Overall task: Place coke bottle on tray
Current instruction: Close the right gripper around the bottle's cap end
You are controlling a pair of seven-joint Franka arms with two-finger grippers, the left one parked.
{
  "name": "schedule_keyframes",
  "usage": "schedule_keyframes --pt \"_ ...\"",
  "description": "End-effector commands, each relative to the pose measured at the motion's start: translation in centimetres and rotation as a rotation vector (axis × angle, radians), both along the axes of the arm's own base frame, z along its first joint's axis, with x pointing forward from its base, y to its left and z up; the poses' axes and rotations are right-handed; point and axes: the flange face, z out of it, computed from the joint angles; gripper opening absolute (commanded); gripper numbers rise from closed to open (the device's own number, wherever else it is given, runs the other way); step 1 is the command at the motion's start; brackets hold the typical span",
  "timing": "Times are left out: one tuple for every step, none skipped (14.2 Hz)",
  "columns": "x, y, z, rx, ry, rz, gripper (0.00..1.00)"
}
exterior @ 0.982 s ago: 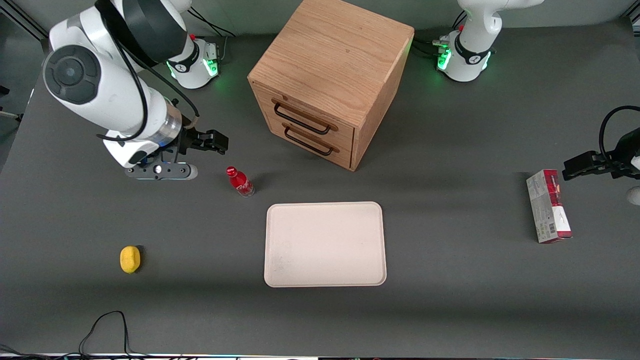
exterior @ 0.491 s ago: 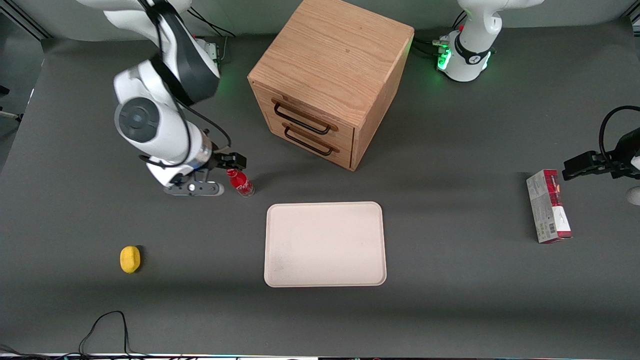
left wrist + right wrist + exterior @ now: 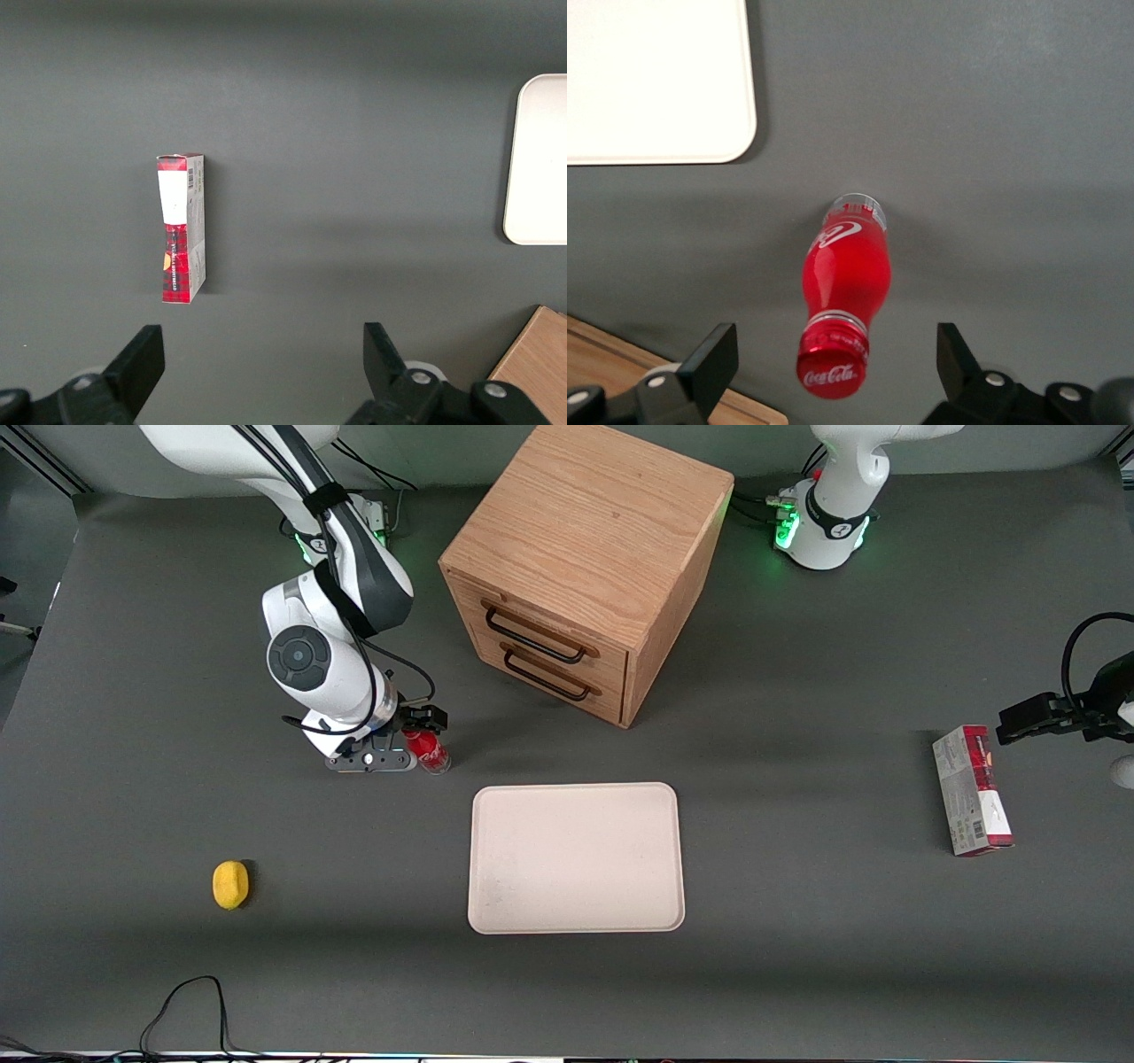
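Fingers (image 3: 709,363) spread wide, one on each side of the red cap, neither touching it. The gripper (image 3: 833,365) hangs directly over the coke bottle (image 3: 843,297), jaws apart with nothing between them but the bottle's top. In the front view the gripper (image 3: 423,728) sits right at the coke bottle (image 3: 431,749), which stands upright on the dark table (image 3: 797,957), not on the tray (image 3: 576,857). The tray lies flat, nearer the front camera than the bottle and a little apart from it. The wooden drawer box (image 3: 580,567) stands farther from the camera. A yellow object (image 3: 230,885) lies toward the working arm's end, a red-and-grey carton (image 3: 971,790) toward the parked arm's end.
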Motion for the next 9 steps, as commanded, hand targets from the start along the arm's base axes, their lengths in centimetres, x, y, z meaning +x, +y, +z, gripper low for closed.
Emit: schedule_keyframes --pt "-0.92 -0.35 0.84 -0.006 -0.028 0.032 0.99" --pt "-0.95 -0.36 0.78 -0.006 -0.028 0.032 0.99" --pt "-0.97 -0.37 0.77 -0.006 -0.027 0.032 0.99" --pt "-1.01 -0.39 0.71 -0.007 -0.025 0.032 0.92" --pt "-0.97 -0.37 0.77 -0.007 -0.027 0.030 0.31" --pt "-0.97 -0.36 0.86 -0.006 -0.028 0.025 0.00" --pt "-1.02 -0.29 0.85 -0.007 -0.026 0.020 0.00" --pt "-1.00 -0.37 0.92 -0.007 -0.026 0.017 0.00" --pt "-1.02 -0.38 0.91 -0.008 -0.025 0.017 0.00"
